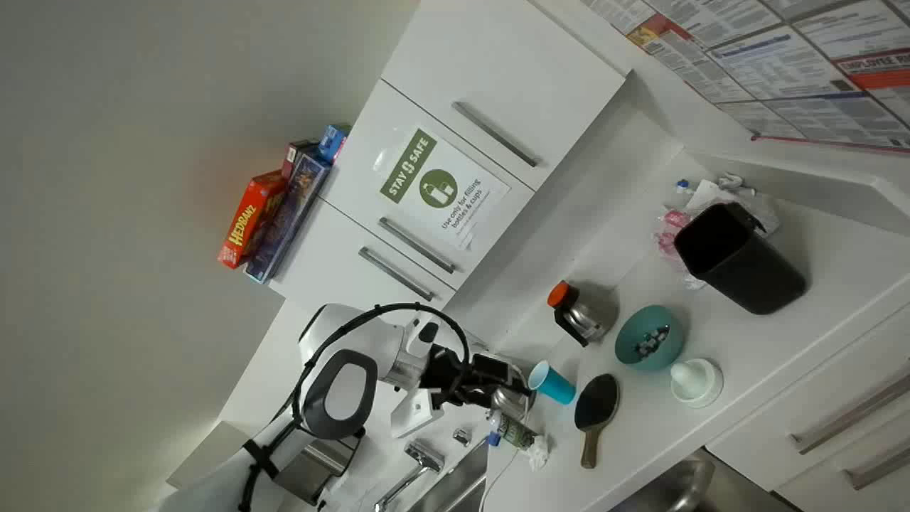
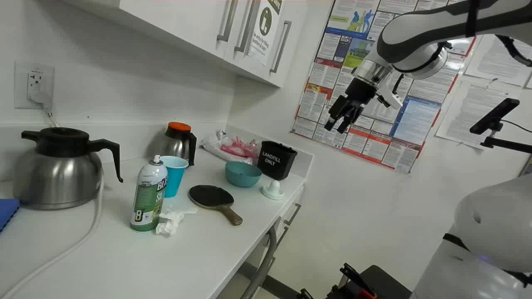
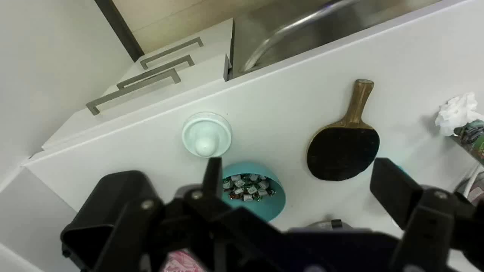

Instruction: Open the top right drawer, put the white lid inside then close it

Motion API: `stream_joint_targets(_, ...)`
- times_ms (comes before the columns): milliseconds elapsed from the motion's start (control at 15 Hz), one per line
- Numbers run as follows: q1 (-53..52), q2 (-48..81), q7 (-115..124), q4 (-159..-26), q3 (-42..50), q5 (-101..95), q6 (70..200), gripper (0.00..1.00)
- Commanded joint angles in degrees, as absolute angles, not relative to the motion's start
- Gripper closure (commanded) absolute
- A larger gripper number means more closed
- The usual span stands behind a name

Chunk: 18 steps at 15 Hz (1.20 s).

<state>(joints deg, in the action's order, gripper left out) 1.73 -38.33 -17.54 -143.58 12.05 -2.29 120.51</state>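
My pincer (image 3: 297,168): spread wide, empty. Top right drawer (image 3: 140,96), seemingly shut: lies below my pincer, under the desk's (image 3: 272,124) front edge, past the white lid (image 3: 207,135) resting on top.

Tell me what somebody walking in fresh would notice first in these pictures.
Probably the black-faced paddle, lying stark against the white counter in the wrist view. Next, perhaps, the teal bowl holding small wrapped pieces, with the knobbed white lid close by but apart from it, nearer the counter's front edge. In an exterior view, the red HEDBANZ box also jumps out from atop the white cupboards.
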Motion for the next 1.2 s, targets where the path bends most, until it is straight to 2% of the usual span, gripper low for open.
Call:
stream_joint_targets(0, 2.16, -38.25, -17.77, -143.49, 11.67, -1.97, 120.43, 0.00)
stream_joint_targets(333, 2.04, -37.82, -18.18, -143.04, 12.10, -1.72, 120.94, 0.00)
stream_joint_targets(533, 3.05, -34.38, -17.27, -140.71, 14.02, -0.80, 125.88, 0.00)
stream_joint_targets(867, 1.62, -24.65, -23.52, -136.10, 24.20, 9.04, 128.78, 0.00)
stream_joint_targets(1133, -0.11, -16.37, -39.56, -134.48, 34.26, 27.38, 126.96, 0.00)
